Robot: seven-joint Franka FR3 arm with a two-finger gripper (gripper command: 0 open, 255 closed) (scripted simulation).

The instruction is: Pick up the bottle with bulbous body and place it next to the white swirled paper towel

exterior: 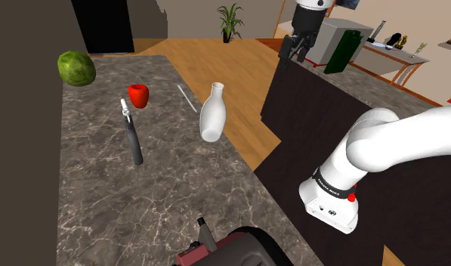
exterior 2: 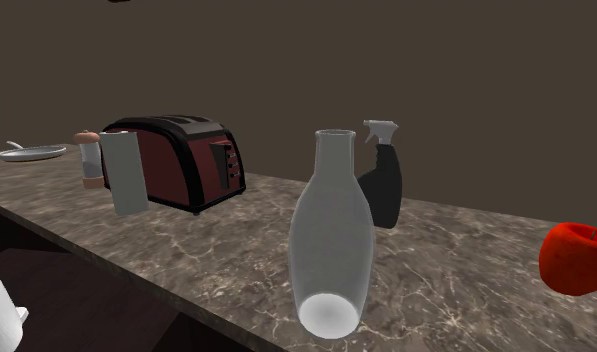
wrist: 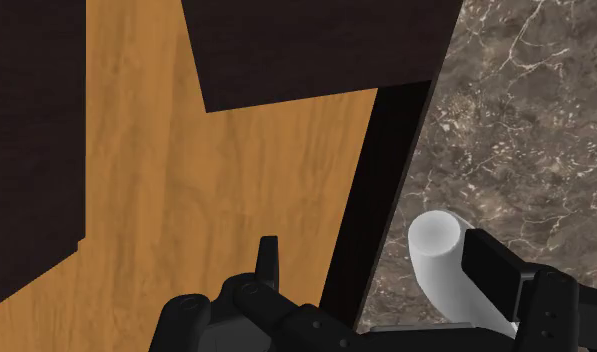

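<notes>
One white bottle (exterior: 211,113) on counter (exterior: 88,189); one red apple (exterior: 139,95); one toaster (exterior: 242,249), partly cut off; gripper (exterior: 293,57) jaws wide, empty.

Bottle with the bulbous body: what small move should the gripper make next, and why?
Probably carry the gripper toward the shoulder view's left and lower, to above the white bottle. Its fingers stand apart and hold nothing, and the wrist view shows wood floor under it, while the bottle stands untouched on the marble counter.
</notes>
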